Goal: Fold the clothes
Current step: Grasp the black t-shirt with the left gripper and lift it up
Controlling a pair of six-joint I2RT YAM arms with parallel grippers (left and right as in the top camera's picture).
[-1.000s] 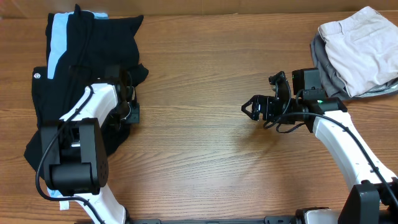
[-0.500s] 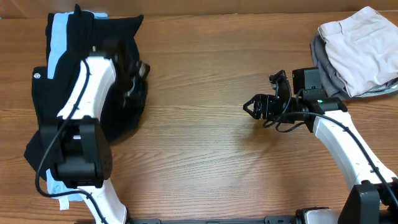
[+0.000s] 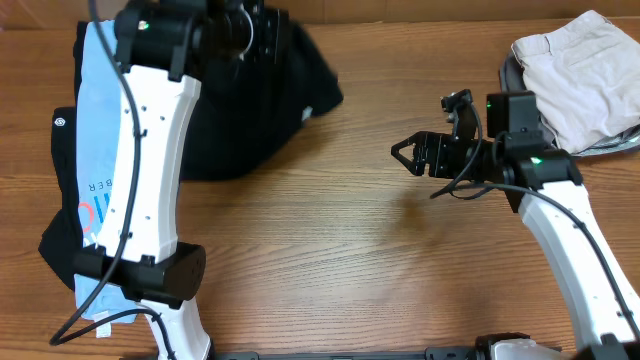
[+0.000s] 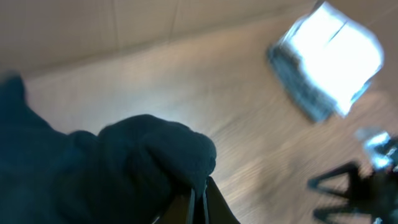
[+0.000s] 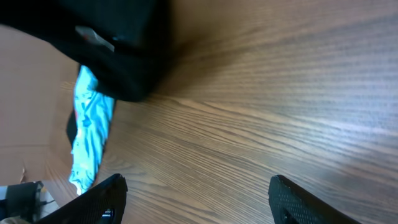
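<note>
Black cloth has moved most: the black T-shirt (image 3: 262, 110), a second ago heaped on the pile at the left edge of the desk (image 3: 350, 260), is now bunched in the left gripper (image 4: 199, 198). That gripper is clenched on it up by the far edge, with the fabric spreading down toward the middle. With the shirt lifted off, the light blue tee (image 3: 100, 120) lies uncovered along the left edge, its print showing. The right gripper (image 3: 404, 155) hovers released over the right half, slightly nearer the far edge than before, with nothing between its fingers.
</note>
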